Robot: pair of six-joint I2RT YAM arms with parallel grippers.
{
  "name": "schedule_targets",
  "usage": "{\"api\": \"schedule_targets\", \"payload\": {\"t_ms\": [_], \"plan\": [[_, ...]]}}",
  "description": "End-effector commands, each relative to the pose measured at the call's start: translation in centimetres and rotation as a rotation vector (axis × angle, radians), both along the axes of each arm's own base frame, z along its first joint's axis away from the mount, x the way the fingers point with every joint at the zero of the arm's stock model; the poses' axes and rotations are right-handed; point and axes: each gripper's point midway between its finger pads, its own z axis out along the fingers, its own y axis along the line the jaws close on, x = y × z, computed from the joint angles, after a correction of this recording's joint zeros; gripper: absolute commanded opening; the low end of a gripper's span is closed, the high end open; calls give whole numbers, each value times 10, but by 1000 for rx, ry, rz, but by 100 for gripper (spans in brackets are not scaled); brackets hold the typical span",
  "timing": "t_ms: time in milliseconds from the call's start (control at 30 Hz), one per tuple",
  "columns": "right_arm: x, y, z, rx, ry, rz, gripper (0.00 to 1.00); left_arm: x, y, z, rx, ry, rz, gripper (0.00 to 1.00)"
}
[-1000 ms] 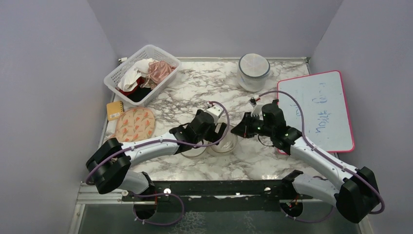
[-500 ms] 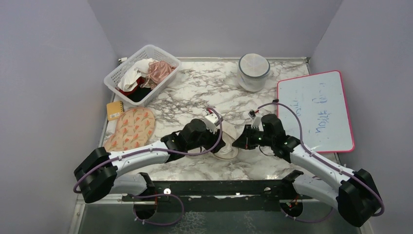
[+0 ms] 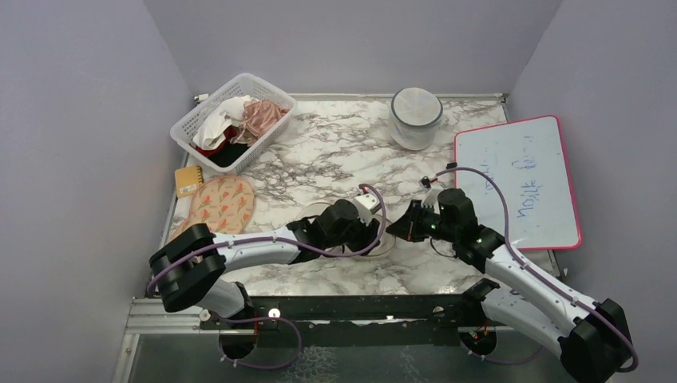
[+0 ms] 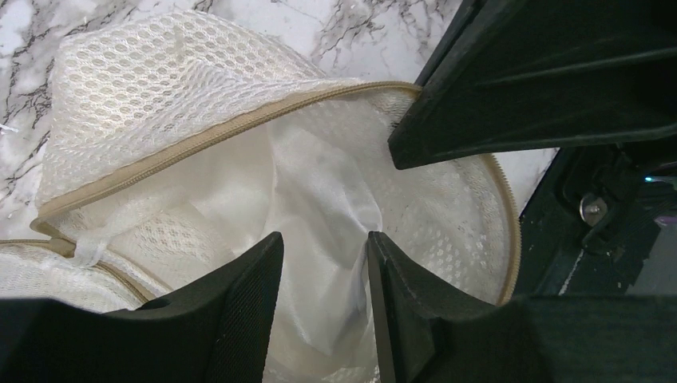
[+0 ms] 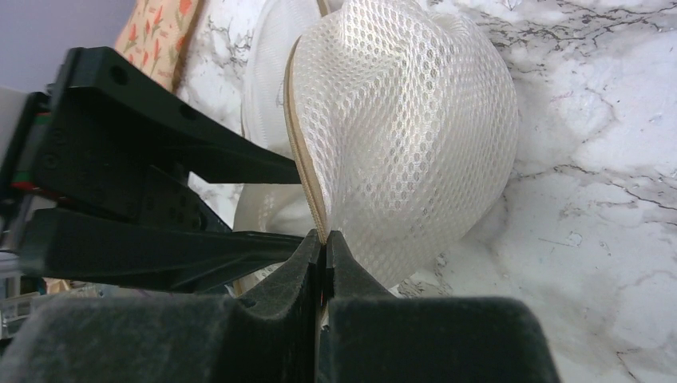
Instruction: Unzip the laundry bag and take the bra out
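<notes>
The bag (image 5: 407, 136) is lying unzipped at the tabletop's (image 3: 335, 144) 6 o'clock. The right gripper (image 5: 326, 239) is pinching its rim (image 5: 299, 152) tight from 3 o'clock. The left gripper (image 4: 323, 239), narrowly parted, is straddling a pale fold inside, probably the bra (image 4: 319, 175). If it is catching the bag itself instead, pulling could yank the rim free.

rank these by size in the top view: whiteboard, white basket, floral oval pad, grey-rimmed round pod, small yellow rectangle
1. whiteboard
2. white basket
3. floral oval pad and grey-rimmed round pod: the two look close. The pad looks slightly larger, but the pod stands taller, nearer the camera, so unranked.
4. small yellow rectangle
</notes>
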Motion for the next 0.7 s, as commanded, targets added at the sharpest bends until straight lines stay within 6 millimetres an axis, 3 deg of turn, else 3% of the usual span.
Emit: {"api": "schedule_targets", "payload": {"t_ms": [0, 100, 200, 500, 567, 667], "plan": [[2, -4, -2, -14, 13, -41, 1, 21, -22, 18, -67, -55, 47, 36], [1, -4, -5, -17, 24, -38, 1, 26, -28, 15, -63, -58, 52, 38], [-1, -5, -6, -16, 27, -36, 1, 32, -33, 11, -52, -56, 78, 50], [-3, -9, -9, -30, 30, -45, 1, 56, -36, -15, 43, -107, 134, 56], [-3, -10, -11, -36, 31, -50, 1, 56, -36, -23, 66, -107, 127, 53], [-4, -13, -15, -51, 41, -60, 1, 54, -33, -23, 68, -111, 116, 33]]}}
